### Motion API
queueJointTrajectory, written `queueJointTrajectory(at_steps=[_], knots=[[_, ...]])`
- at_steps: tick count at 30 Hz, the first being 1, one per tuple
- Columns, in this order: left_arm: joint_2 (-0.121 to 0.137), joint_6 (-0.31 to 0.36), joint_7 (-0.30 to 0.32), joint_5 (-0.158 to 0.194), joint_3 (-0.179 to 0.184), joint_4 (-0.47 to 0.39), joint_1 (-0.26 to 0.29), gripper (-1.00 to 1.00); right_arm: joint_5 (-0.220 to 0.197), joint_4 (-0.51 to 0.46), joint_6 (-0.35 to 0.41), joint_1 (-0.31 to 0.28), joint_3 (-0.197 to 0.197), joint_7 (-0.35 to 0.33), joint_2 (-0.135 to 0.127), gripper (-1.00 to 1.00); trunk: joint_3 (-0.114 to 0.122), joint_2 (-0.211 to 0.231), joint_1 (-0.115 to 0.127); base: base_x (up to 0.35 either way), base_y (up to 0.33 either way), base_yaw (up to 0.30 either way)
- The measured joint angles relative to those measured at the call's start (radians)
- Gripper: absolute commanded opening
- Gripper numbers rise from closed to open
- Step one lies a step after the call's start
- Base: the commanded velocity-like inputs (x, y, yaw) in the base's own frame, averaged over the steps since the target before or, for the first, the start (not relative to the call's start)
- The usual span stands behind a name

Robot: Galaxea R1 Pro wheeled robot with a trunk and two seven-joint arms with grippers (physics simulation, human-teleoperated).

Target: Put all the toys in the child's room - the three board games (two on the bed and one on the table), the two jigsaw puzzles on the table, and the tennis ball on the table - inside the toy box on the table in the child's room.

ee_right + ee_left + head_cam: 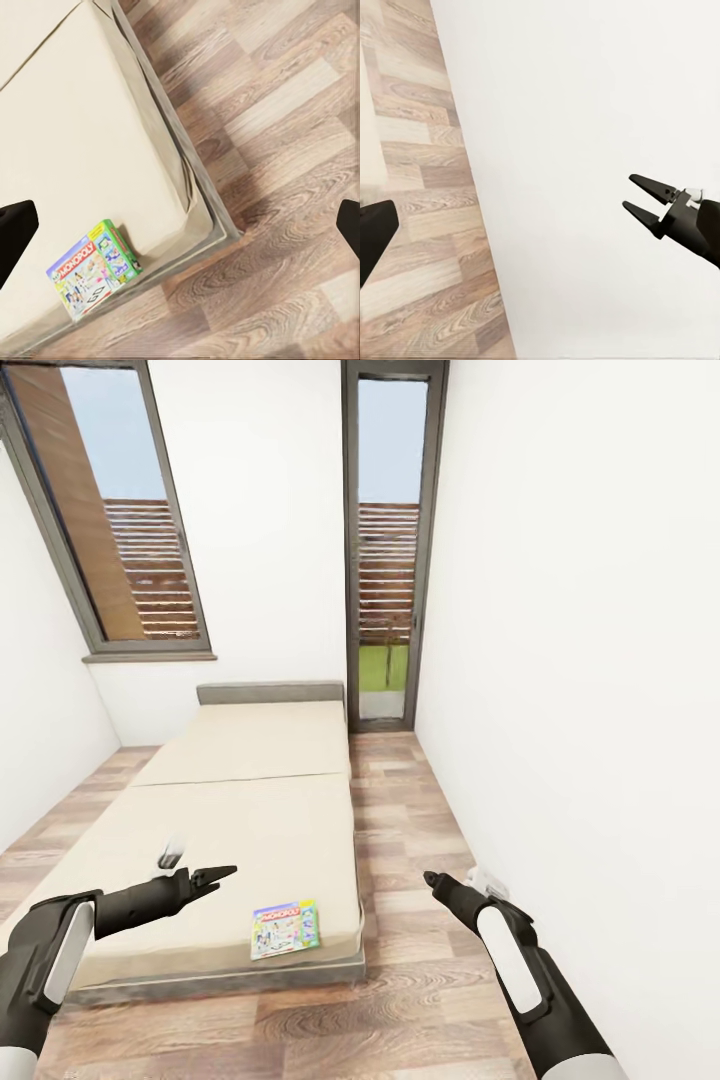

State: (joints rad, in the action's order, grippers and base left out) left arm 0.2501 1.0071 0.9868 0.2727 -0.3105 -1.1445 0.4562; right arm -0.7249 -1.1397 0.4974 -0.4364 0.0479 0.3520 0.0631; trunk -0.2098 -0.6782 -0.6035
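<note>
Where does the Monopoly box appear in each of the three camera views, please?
Head view: the Monopoly box lies flat on the near right corner of the bed, low and just left of centre.
Left wrist view: not in it; wood floor, white wall and the right gripper show.
Right wrist view: Monopoly box low on the left.
Shared landmark: the bed's near corner.

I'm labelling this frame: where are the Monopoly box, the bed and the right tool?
Monopoly box (286,929), head view, middle of its printed lid.
Bed (240,820), head view, bare mattress.
Right tool (432,880), head view, fingertips.
</note>
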Motion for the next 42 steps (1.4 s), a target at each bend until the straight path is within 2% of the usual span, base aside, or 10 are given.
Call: queueJointTrajectory(at_steps=[8, 19, 34, 42], knots=[[0.000, 0.000, 0.000, 0.000, 0.000, -0.001, 0.000, 1.00, 0.001, 0.000, 0.000, 0.000, 0.000, 0.000, 0.000, 1.00, -0.025, -0.056, -0.030, -0.137, 0.000, 0.000], [-0.001, -0.003, 0.000, -0.001, -0.019, -0.001, 0.000, 1.00, 0.001, -0.001, 0.000, 0.000, 0.001, 0.000, 0.000, 1.00, -0.025, -0.057, -0.030, -0.019, -0.008, 0.000], [-0.008, -0.007, 0.001, -0.001, -0.028, -0.001, 0.000, 1.00, 0.001, -0.002, 0.000, 0.000, 0.002, 0.001, 0.002, 1.00, -0.025, -0.057, -0.030, -0.054, -0.118, 0.001], [-0.008, -0.008, 0.002, 0.000, -0.030, -0.001, 0.000, 1.00, 0.001, -0.001, 0.000, 0.000, 0.017, 0.001, 0.002, 1.00, -0.025, -0.057, -0.030, -0.002, -0.007, 0.179]])
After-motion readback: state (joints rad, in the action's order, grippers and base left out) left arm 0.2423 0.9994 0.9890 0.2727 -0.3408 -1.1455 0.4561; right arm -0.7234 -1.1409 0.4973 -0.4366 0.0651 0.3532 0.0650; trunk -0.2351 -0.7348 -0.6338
